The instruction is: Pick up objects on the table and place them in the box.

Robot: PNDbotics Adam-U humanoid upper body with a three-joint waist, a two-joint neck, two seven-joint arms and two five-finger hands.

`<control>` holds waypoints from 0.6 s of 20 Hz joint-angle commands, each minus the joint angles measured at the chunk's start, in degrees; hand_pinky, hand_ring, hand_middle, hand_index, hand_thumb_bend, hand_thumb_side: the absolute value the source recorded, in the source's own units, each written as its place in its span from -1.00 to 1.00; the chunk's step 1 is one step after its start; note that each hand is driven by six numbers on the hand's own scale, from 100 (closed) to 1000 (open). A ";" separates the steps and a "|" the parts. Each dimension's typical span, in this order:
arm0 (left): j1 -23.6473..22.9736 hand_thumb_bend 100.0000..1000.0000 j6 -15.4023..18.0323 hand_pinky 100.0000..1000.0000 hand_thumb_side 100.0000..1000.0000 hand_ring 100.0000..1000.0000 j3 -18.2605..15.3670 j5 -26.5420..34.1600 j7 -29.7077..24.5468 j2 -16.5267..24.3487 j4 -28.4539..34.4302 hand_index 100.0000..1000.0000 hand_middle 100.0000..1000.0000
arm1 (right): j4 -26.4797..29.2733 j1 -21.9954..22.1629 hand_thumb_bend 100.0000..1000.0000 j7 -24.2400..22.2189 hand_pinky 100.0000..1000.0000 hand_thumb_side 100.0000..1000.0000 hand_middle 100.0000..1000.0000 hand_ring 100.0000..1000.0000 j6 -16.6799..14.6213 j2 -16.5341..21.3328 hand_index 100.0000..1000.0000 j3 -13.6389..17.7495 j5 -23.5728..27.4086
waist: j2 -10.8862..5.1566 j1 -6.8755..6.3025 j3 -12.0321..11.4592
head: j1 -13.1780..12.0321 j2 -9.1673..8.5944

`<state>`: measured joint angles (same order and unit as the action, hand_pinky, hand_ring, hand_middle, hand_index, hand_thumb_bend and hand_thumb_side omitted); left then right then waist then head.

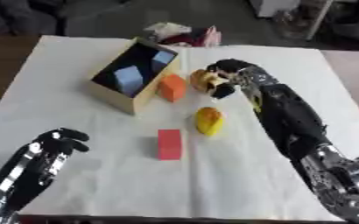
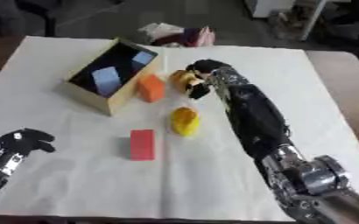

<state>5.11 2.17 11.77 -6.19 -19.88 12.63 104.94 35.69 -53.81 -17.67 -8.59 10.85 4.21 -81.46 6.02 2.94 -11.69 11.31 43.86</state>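
Note:
A wooden box (image 1: 115, 95) with a dark inside stands tilted at the table's upper left and holds two light blue blocks (image 1: 129, 78). An orange block (image 1: 172, 87) sits against the box's right side. My right hand (image 1: 227, 73) reaches in from the lower right, its fingers curled round a small orange-yellow object (image 1: 201, 80) just right of the orange block. A yellow rounded object (image 1: 209, 120) lies in the middle of the table, and a red block (image 1: 169, 144) lies below it to the left. My left hand (image 1: 51, 148) rests at the lower left, fingers curled, holding nothing.
A white cloth (image 1: 98, 183) covers the table. Beyond the far edge lies a heap of pink and white things (image 1: 184, 35). Bare cloth stretches along the front and the right side.

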 commanded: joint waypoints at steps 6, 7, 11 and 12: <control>0.50 -1.00 0.05 0.61 0.45 0.24 -0.38 -0.05 0.11 0.48 0.80 0.43 0.27 | 2.53 -0.06 -1.00 4.41 0.51 -1.00 -0.32 0.30 -1.81 -1.50 0.03 -1.04 4.28 | -0.49 -0.19 -0.14 | 0.22 0.26; 0.52 -1.00 0.04 0.61 0.45 0.24 -0.37 -0.02 0.11 0.48 0.80 0.43 0.27 | 2.92 -0.01 -1.00 6.16 0.48 -1.00 -0.43 0.23 -1.36 -1.53 -0.08 -1.09 4.68 | -0.52 -0.16 -0.17 | 0.20 0.26; 0.53 -1.00 0.03 0.61 0.45 0.24 -0.40 0.02 0.15 0.53 0.77 0.43 0.27 | 4.48 -0.39 -1.00 12.70 0.40 -1.00 -0.66 0.07 0.21 -1.17 -0.30 -1.17 7.28 | -0.66 -0.04 -0.24 | 0.11 0.26; 0.55 -1.00 0.03 0.61 0.45 0.24 -0.39 0.04 0.14 0.56 0.78 0.43 0.27 | 4.99 -0.71 -1.00 13.48 0.40 -1.00 -0.68 0.06 0.27 -0.93 -0.30 -1.23 8.30 | -0.70 -0.02 -0.25 | 0.08 0.26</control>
<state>5.11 2.17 11.77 -6.19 -19.88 12.62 104.91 38.88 -52.98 -5.85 -8.59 9.02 3.11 -74.39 6.03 3.22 -11.93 11.40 43.86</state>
